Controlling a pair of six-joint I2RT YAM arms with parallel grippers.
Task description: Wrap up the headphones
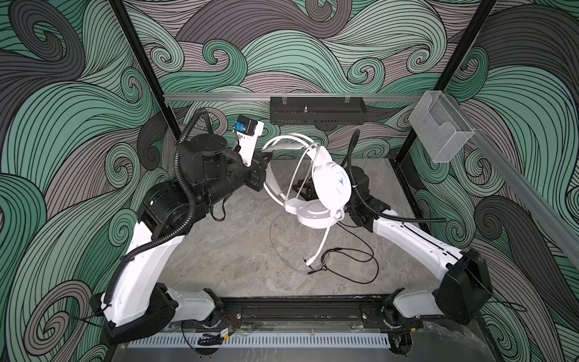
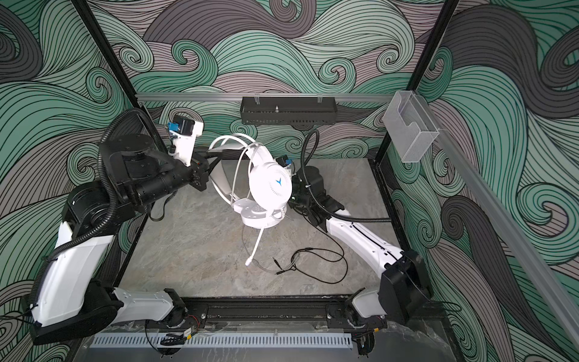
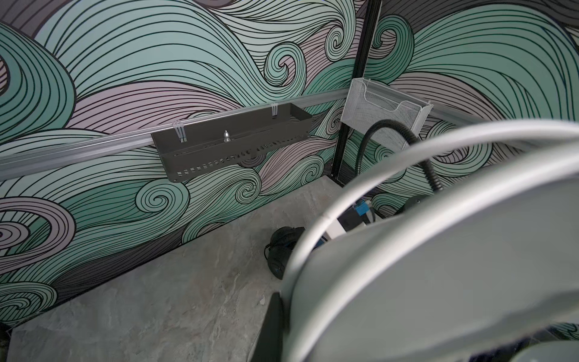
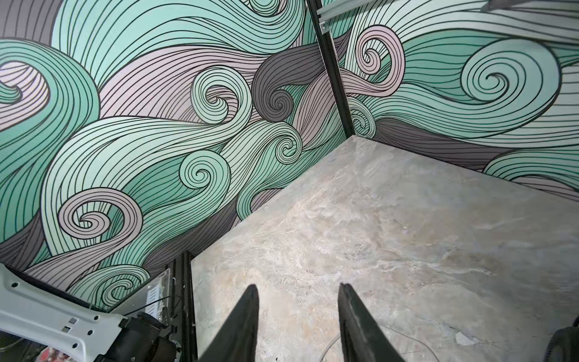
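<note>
White plastic fills the middle of both top views: the white headset [image 1: 329, 185] hangs in the air above the middle of the table [image 1: 219, 257], somewhat nearer the far edge than the near one. The left gripper [image 1: 267, 154] is clamped tight on its inner headband strap. One ear cup faces up towards the camera and the other sits below it. The boom microphone [image 1: 324, 241] dangles down from the lower cup, its tip well above the surface. A pale cord [image 1: 271, 236] trails from the headset and loops thinly across the table towards the near edge. A black cord [image 1: 377, 269] lies in loose curls beside it, on the side towards the right edge. The right gripper [image 3: 282, 247] shows in the left wrist view. It hangs in the air beyond the white headband, with the far wall behind it. The right gripper [image 4: 299, 313] is hidden behind the white headset from above. Its own wrist view shows the two fingers spread moderately apart over bare table with nothing between them.
</note>
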